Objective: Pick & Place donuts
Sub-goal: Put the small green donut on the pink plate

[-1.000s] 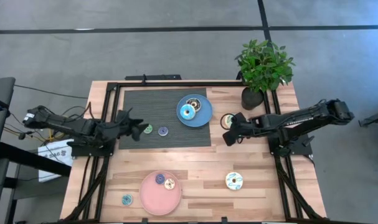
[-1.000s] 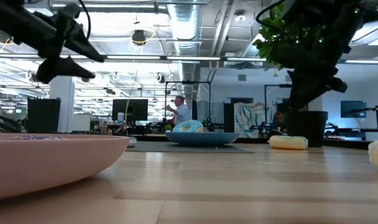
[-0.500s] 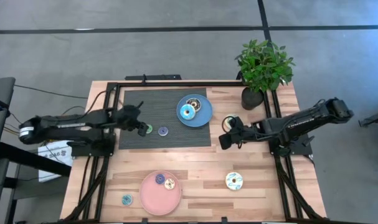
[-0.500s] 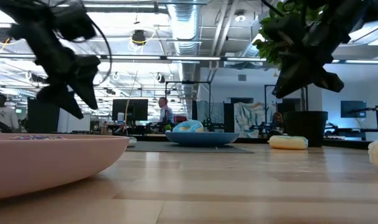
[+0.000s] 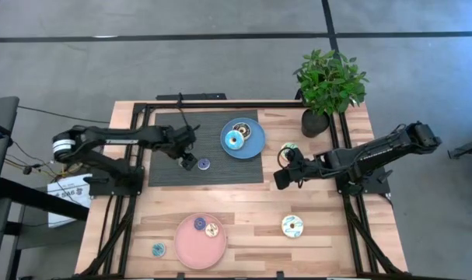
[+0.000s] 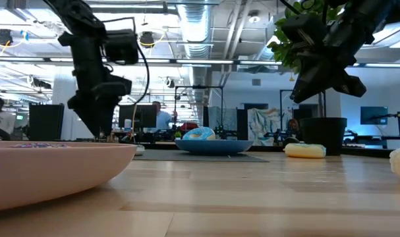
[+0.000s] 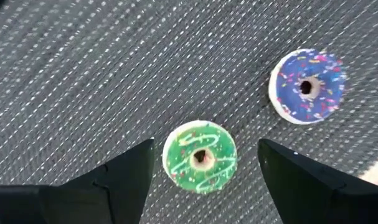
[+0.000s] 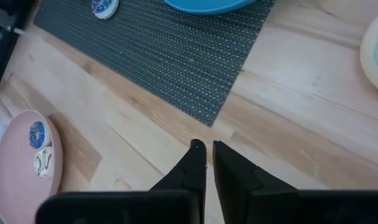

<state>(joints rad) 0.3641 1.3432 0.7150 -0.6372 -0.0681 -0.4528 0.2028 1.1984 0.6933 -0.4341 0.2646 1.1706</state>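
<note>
My left gripper (image 7: pixel 205 151) is open and points down over the dark mat (image 5: pixel 173 132). Its fingers stand on either side of the small green donut (image 7: pixel 199 157) without touching it. The purple-blue donut (image 7: pixel 307 87) lies beside it on the mat. My right gripper (image 8: pixel 207 151) is shut and hovers above bare wood near a cream speckled donut (image 5: pixel 288 147). The blue plate (image 5: pixel 255 146) holds a cyan donut (image 5: pixel 234 140). The pink plate (image 5: pixel 190 247) holds a blue donut (image 5: pixel 199 223) and a tan one (image 5: pixel 212 229). Another cream donut (image 5: pixel 292 226) and a small cyan donut (image 5: pixel 158 250) lie on the wood.
A potted plant (image 5: pixel 329 85) stands at the table's far right corner, behind the right arm. Black frame rails (image 5: pixel 127 194) run along both sides of the table. Bare wood lies open between the mat and the pink plate (image 8: pixel 27 165).
My left gripper has swung toward the table's right over the mat, tipped from level to pointing down, and come down around the green donut. My right gripper has shifted slightly toward the near edge and up, uncovering more of the cream donut beside it.
</note>
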